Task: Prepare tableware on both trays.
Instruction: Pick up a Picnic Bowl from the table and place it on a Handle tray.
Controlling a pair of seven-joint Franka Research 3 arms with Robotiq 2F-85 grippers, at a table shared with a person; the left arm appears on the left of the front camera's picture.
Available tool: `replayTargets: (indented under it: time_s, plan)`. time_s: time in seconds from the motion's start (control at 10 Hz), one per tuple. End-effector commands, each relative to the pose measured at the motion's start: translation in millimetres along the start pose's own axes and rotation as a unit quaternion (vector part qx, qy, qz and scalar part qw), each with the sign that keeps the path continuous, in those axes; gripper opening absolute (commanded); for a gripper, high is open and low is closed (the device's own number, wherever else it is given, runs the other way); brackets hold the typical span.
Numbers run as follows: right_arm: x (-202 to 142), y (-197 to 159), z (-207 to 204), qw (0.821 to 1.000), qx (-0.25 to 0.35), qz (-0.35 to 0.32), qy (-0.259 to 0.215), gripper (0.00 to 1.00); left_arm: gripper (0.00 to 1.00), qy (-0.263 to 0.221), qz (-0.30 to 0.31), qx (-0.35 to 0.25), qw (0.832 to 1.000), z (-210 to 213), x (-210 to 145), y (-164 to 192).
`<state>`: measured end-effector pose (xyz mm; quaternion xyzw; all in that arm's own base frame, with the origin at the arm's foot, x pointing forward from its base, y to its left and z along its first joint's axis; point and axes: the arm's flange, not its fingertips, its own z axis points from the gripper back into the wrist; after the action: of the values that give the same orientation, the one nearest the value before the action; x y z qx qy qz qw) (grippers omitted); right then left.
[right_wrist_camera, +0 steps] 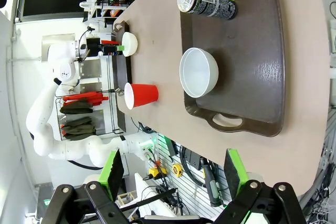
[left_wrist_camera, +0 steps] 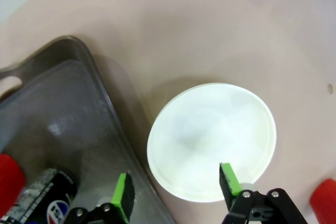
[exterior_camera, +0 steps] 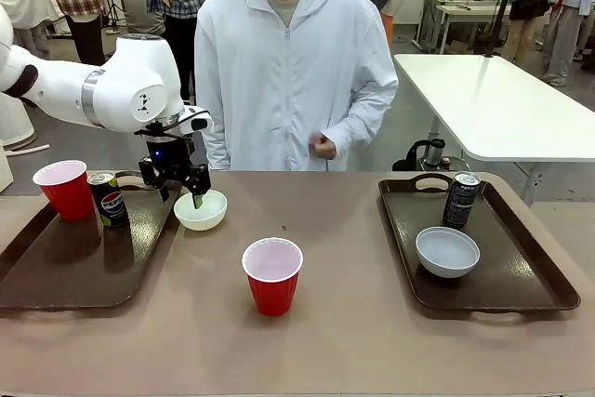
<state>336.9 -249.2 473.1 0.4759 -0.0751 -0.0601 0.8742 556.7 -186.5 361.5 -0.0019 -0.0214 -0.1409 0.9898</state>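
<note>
Two dark brown trays lie flat on the table (exterior_camera: pixel 363 332), one at each end. The left tray (exterior_camera: pixel 74 267) carries a red cup (exterior_camera: pixel 65 189) at its far left corner, with the Pepsi can (exterior_camera: pixel 112 199) upright just beside the cup. The right tray (exterior_camera: pixel 521 267) carries a dark can (exterior_camera: pixel 461 199) upright at its far edge, and a white bowl (exterior_camera: pixel 447 251) in front of that can. A second white bowl (exterior_camera: pixel 200 209) sits on the bare table, just beside the right rim of the left tray. A second red cup (exterior_camera: pixel 272 275) stands upright on the table between the trays, nearer the robot's side. The left gripper (exterior_camera: pixel 182 197) points down over the second white bowl. In the left wrist view its jaws are released and straddle the rim on the tray side: one green pad (left_wrist_camera: pixel 227 179) is over the bowl's inside, the other is outside it above the tray edge, and neither presses the wall. The right gripper (right_wrist_camera: pixel 174 156) is released with its jaws wide apart and nothing between them, raised off the near side of the right tray. A person in a white hooded jacket stands at the far side, one hand (exterior_camera: pixel 323 147) held at waist height, clear of the table.
</note>
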Motion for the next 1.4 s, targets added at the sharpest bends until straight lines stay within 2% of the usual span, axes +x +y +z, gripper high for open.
replayTargets:
  time_s: [0.0,0.1,0.2,0.4,0.5,0.6,0.7,0.8,0.9,1.3]
  plan:
    - [0.1,-0.5,0.6,1.000,0.007,0.006,-0.001,1.00,0.67,0.004,0.008,0.022,1.000,-5.3,2.2,-2.1]
    - [0.1,-0.5,0.6,1.000,0.007,0.006,-0.001,1.00,0.60,0.005,0.007,0.028,1.000,-8.4,1.5,-2.4]
    - [0.1,-0.5,0.6,1.000,0.007,0.006,-0.001,1.00,0.62,0.005,0.006,0.029,1.000,-10.4,1.7,-2.8]
    - [0.1,-0.5,0.6,1.000,0.007,0.006,-0.001,1.00,0.53,0.004,0.003,0.029,1.000,-12.3,0.4,-5.1]
    - [0.1,-0.5,0.6,1.000,0.007,0.006,-0.001,1.00,0.39,0.003,0.003,0.029,1.000,-12.2,0.3,-5.1]
    - [0.1,-0.5,0.6,1.000,0.007,0.006,-0.001,1.00,0.35,0.003,0.005,0.028,1.000,-12.6,0.3,-5.8]
    - [0.1,-0.5,0.6,1.000,0.007,0.006,-0.001,1.00,0.20,0.004,0.005,0.030,1.000,-13.2,0.1,-6.7]
    - [0.1,-0.5,0.6,1.000,0.007,0.006,-0.001,1.00,0.17,0.004,0.005,0.031,0.999,-12.8,0.3,-6.9]
    - [0.1,-0.5,0.6,1.000,0.007,0.006,-0.001,1.00,0.02,0.004,0.005,0.033,0.999,-12.1,0.2,-6.9]
    - [0.1,-0.5,0.6,1.000,0.007,0.006,-0.001,1.00,0.00,0.001,0.008,0.029,1.000,-8.3,-2.5,-6.2]
